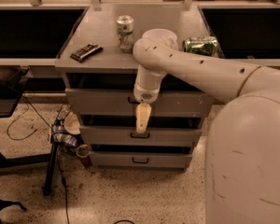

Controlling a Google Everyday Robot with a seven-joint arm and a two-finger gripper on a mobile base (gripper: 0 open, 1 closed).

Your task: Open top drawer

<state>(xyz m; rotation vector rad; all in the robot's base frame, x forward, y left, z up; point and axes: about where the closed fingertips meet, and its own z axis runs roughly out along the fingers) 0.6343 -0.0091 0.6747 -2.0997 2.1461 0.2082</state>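
Gripper (143,119) of mine hangs tip-down in front of the top drawer (98,101), just below its black handle (132,100), its tip at the middle drawer's handle. Open or closed, I cannot tell.
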